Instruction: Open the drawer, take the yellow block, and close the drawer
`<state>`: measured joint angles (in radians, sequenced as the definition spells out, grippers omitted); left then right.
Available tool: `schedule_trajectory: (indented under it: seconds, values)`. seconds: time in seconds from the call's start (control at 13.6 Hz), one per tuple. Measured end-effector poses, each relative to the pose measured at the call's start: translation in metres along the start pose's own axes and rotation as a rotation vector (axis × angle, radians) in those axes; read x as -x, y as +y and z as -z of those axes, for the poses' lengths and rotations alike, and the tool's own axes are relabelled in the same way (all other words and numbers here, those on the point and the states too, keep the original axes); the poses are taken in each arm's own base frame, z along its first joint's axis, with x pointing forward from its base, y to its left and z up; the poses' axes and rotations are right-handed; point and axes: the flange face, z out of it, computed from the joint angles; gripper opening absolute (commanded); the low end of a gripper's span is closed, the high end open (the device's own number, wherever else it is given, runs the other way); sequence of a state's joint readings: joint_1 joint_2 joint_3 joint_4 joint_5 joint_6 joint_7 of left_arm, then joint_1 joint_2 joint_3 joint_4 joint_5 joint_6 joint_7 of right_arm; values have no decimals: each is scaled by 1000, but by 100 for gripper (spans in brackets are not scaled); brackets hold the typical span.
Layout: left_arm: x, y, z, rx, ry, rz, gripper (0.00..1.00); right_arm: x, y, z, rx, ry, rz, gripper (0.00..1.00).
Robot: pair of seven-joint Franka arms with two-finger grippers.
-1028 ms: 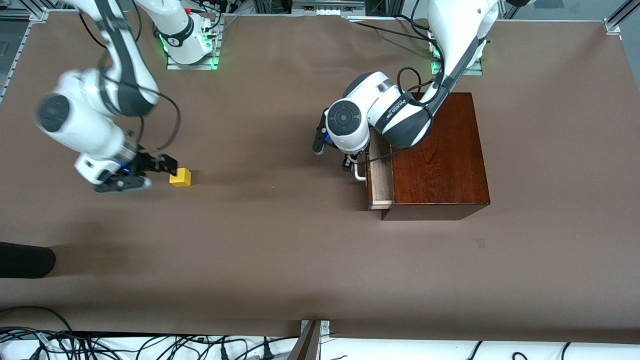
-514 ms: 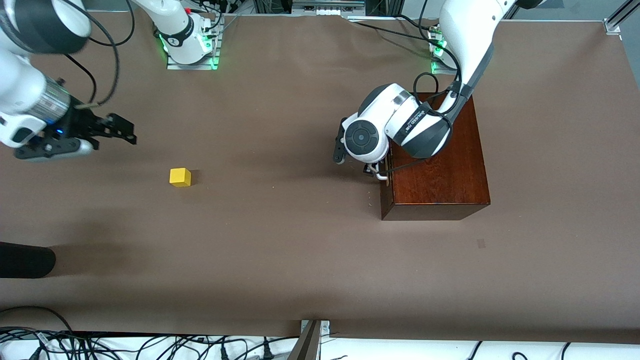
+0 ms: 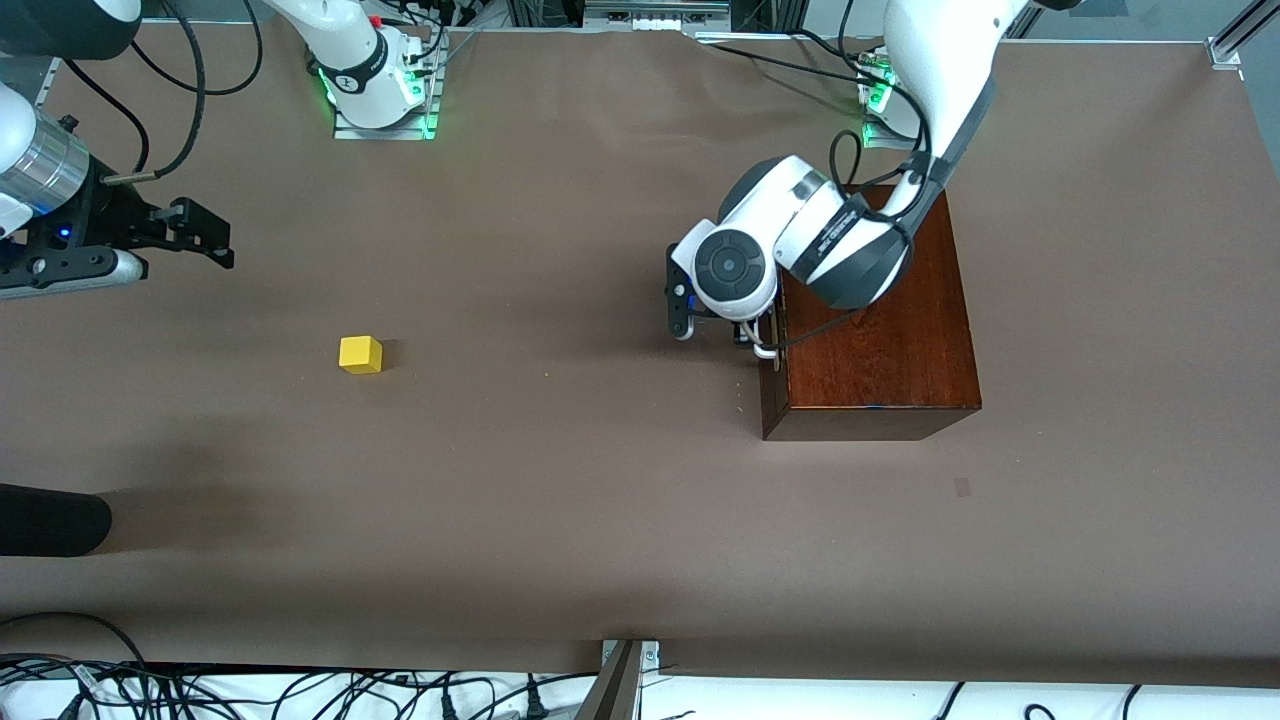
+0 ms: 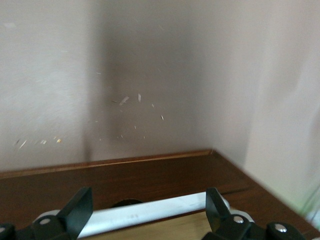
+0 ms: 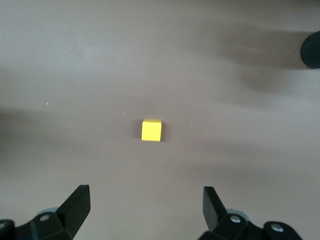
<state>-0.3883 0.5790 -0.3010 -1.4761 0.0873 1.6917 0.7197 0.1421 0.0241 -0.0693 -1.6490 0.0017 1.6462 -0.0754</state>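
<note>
At the drawer (image 3: 768, 345), left gripper (image 3: 745, 338) spread around its handle (image 4: 150, 213).

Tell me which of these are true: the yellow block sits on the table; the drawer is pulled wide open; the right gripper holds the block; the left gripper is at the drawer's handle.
1. The yellow block sits on the bare table. True.
2. The drawer is pulled wide open. False: its front is flush with the wooden box.
3. The right gripper holds the block. False: it is open and empty, over the table toward the right arm's end.
4. The left gripper is at the white handle. True: open, one finger on either side.
</note>
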Motion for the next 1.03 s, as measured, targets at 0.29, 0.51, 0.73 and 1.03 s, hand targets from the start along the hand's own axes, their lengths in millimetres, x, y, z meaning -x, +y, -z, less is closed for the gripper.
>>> schedule_trajectory:
  seconds: [0.29,0.51,0.73,1.03]
  values:
    - [39,23,84,-62,67,446,100,-2,2,9,3,8,-3,100]
    - [62,31,110,-49,55,658,100,-3,3,14,4,17,-6,100]
    - [100,6,125,-32,59,783,100,-3,2,15,4,18,-3,100]
    - [219,-46,181,-46,190,1042,100,-3,0,15,4,17,0,100]
